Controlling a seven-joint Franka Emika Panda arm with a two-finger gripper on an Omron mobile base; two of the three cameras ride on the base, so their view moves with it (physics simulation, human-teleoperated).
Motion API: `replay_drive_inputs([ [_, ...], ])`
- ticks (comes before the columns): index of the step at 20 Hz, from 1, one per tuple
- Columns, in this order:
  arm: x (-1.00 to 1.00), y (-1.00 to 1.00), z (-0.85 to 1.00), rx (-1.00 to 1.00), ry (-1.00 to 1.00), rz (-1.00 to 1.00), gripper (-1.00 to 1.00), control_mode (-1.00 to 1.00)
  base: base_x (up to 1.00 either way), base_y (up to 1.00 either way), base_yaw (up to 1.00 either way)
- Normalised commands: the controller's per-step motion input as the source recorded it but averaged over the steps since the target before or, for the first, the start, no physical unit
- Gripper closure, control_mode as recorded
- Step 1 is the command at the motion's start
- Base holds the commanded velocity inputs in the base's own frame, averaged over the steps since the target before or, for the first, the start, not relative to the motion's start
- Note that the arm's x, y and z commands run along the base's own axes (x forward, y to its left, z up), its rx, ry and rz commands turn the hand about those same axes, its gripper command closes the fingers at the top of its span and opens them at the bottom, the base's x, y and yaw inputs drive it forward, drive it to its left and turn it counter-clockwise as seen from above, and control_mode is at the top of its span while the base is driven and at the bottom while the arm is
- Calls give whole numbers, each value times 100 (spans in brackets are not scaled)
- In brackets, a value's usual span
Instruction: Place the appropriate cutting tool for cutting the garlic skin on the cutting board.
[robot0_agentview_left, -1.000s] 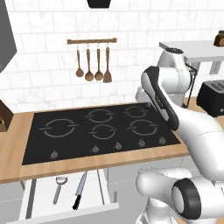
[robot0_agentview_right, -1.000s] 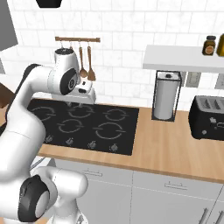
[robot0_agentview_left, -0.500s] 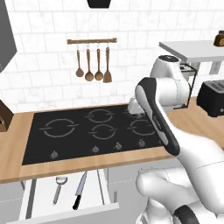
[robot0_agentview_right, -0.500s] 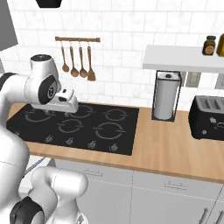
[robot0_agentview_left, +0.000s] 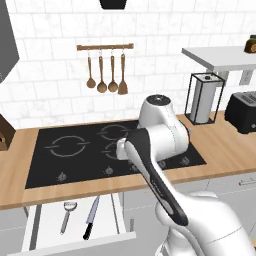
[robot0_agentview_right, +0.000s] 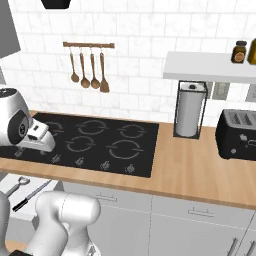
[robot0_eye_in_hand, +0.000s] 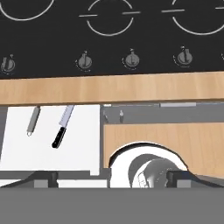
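The knife (robot0_eye_in_hand: 62, 126) lay in the open drawer (robot0_eye_in_hand: 48, 162) below the surface (robot0_eye_in_hand: 109, 89), down and left of the pincer (robot0_eye_in_hand: 111, 177). Blade ran away from it, handle nearest. Pincer looked spread, holding nothing, I'd say.

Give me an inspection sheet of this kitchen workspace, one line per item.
Surface: light wooden countertop with a black cooktop set into it.
Job's things: knife lies in the open drawer below the counter edge, black handle towards the robot; garlic and cutting board: nothing seen.
Clutter: a silver utensil lies beside the knife in the drawer, apart from it.
Grippers: gripper looks down over the counter edge; its finger tips are far apart, holding nothing.
Cables: nothing seen.
Surroundings: wooden spoons on a wall rail, paper towel holder, black toaster, shelf with jars, white tiled wall.
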Motion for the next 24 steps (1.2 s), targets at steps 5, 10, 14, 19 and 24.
replay_drive_inputs([
  [5,-1,73,-63,0,10,-4,-100,-100,0,0,0],
  [10,11,71,-54,-3,6,-4,-100,-100,0,0,0],
  [14,11,23,-20,-1,4,0,-100,-100,0,0,0],
  [19,-2,0,0,0,-3,0,-100,-100,0,0,0],
  [24,-15,0,0,0,-14,0,-100,-100,0,0,0],
])
